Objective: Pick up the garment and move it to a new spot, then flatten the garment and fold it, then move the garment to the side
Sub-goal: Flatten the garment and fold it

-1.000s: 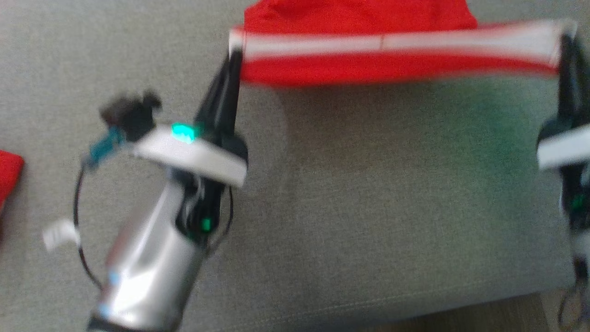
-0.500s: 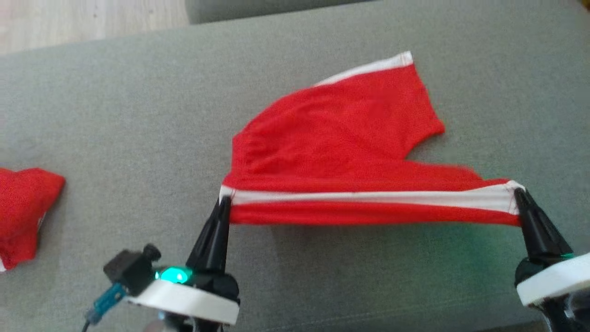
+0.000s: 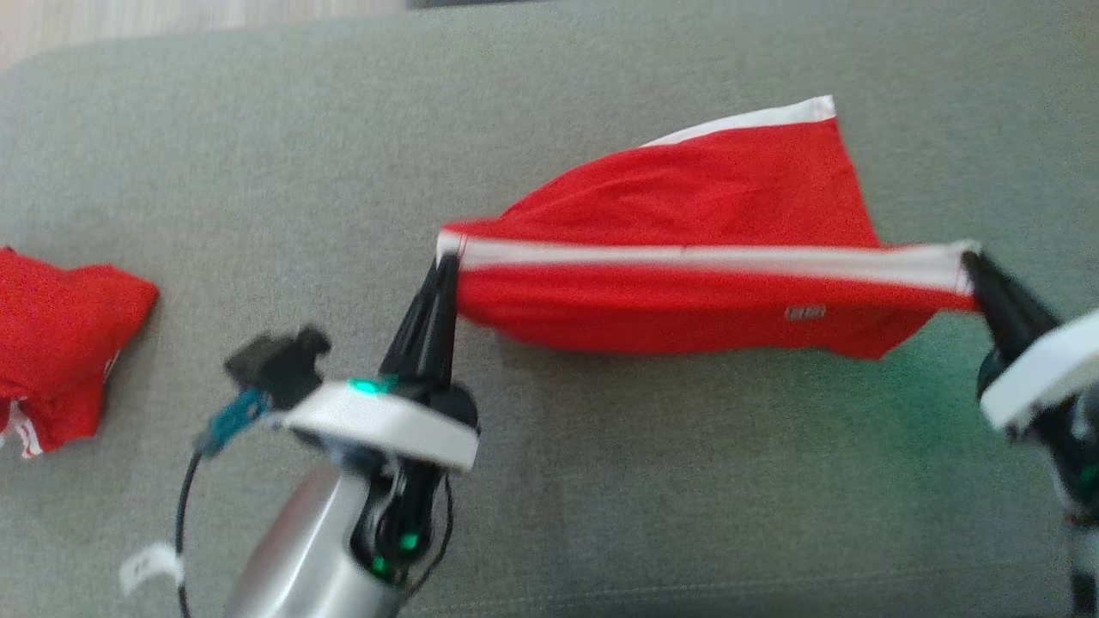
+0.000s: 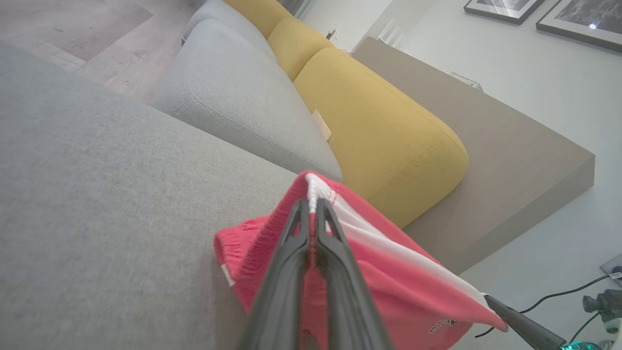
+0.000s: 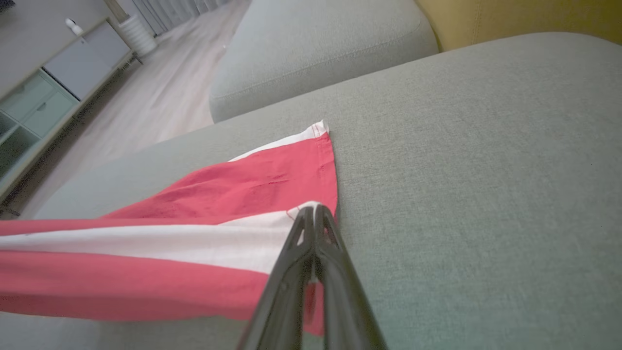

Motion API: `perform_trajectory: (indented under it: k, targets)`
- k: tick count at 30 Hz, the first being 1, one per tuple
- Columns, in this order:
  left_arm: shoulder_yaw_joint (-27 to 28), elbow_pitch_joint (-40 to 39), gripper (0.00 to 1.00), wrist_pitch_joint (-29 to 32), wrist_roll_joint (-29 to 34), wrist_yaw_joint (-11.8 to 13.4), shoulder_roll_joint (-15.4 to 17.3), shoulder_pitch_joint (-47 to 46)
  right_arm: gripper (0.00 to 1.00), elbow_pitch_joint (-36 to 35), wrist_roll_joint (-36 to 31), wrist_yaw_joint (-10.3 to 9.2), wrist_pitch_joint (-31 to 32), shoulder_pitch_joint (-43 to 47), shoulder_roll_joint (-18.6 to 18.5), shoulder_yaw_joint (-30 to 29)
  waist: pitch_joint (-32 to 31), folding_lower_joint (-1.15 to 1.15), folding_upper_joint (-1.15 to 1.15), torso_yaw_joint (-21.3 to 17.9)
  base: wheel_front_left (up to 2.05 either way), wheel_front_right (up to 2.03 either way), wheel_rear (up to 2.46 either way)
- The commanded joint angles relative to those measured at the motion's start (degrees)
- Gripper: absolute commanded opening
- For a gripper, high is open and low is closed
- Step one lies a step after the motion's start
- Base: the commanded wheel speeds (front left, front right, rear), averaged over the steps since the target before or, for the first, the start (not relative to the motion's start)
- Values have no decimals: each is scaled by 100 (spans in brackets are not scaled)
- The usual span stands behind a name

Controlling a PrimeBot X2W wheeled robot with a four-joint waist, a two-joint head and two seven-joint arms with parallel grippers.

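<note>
While the garment (image 3: 678, 300) hung stretched above the grey cushion (image 3: 601, 481), far hem resting on it, left gripper (image 3: 446, 266) and right gripper (image 3: 973, 260) were each clamped shut on a white-band corner. Light, limp fabric; corners looked the right hold, sag likely.

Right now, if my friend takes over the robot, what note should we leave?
Left gripper: shut on the red shorts, at one end of the white-striped edge.
Right gripper: shut on the other end.
Shorts: stretched between them above the grey cushion; the far corner touches it.
Another red cloth lies at the left.
Done: picked up.
Left: lay down, flatten, fold, move aside.
</note>
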Motion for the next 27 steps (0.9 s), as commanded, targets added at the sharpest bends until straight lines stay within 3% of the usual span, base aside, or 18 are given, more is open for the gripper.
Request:
perform_trajectory:
  k: [1,8,17,18,19,20,21,22,23,25,27]
  targets:
    - [94,42,0,-37,-108,65,11,-539,0,23,-19,-5,103,-502,-298,49,239,0,0,146,0,0,0]
    - [-218,859,0,-37,-608,323,11,-1703,0,890,44,-5,414,-1806,-687,410,690,0,0,267,0,0,0]
    - [-552,1585,0,-37,-1015,393,11,-2689,0,2010,38,-5,510,-2988,-919,939,1091,0,0,371,0,0,0]
    - [-582,1652,0,-37,-1045,387,11,-2777,6,2127,38,-5,472,-3099,-927,995,1120,0,0,378,0,0,0]
    - [-608,1713,0,-37,-1068,384,11,-2853,20,2234,41,-5,425,-3201,-929,1048,1145,0,0,383,0,0,0]
    - [-647,1776,0,-37,-1090,380,11,-2913,48,2330,54,-5,382,-3285,-919,1106,1162,0,0,383,0,0,0]
    - [-677,1826,11,-37,-1110,373,11,-2961,100,2406,70,-5,320,-3364,-909,1163,1175,0,0,382,0,0,0]
    - [-716,1876,22,-37,-1128,361,11,-2997,100,2468,76,-5,229,-3435,-907,1217,1183,0,0,378,0,0,0]
    - [-762,1929,43,-37,-1134,351,11,-3029,100,2526,83,-5,122,-3494,-902,1256,1185,0,0,371,0,0,0]
    - [-814,1996,100,-37,-1141,335,11,-3065,100,2590,128,-5,-160,-3576,-876,1300,1170,0,0,359,0,0,0]
    - [-791,1989,100,-37,-1063,328,11,-3073,100,2566,217,-5,-534,-3598,-869,1371,1127,0,0,350,0,0,0]
